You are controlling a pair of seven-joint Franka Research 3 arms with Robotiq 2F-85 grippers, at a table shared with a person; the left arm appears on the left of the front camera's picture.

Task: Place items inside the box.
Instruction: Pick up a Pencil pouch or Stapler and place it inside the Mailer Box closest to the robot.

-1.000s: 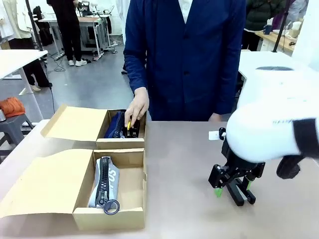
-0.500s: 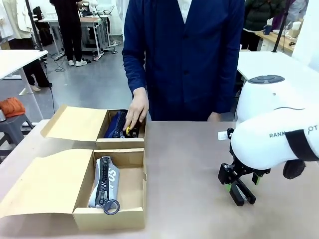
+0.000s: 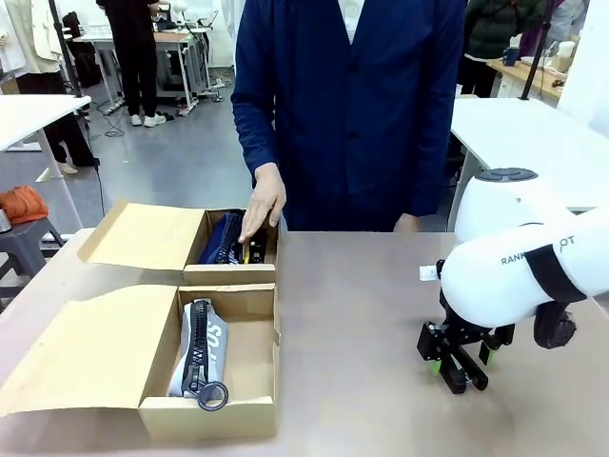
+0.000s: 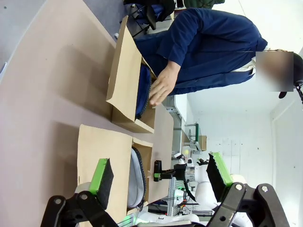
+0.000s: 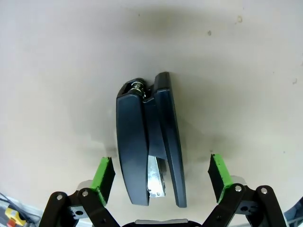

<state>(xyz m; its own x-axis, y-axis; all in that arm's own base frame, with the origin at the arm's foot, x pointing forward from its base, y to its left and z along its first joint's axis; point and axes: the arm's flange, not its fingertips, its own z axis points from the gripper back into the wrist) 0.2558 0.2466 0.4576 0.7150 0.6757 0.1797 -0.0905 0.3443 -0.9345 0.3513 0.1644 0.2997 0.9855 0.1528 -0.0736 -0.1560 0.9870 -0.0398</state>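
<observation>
A black stapler lies on its side on the bare tabletop. My right gripper hangs over it, open, one green pad on each side and neither touching. Across the table that gripper points down near the right front. The near box holds a grey zip pouch. The far box holds a navy zip pouch and a yellow utility knife, with the person's hand resting over them. My left gripper is open and holds nothing.
Both boxes have their brown flaps spread out to the left. The person in a dark blue coat stands at the far edge. A small white tag is attached to my right arm's wrist.
My right arm has shifted right and drawn back a little, with the gripper staying open. The person's hand has lowered the yellow knife deeper into the far box.
</observation>
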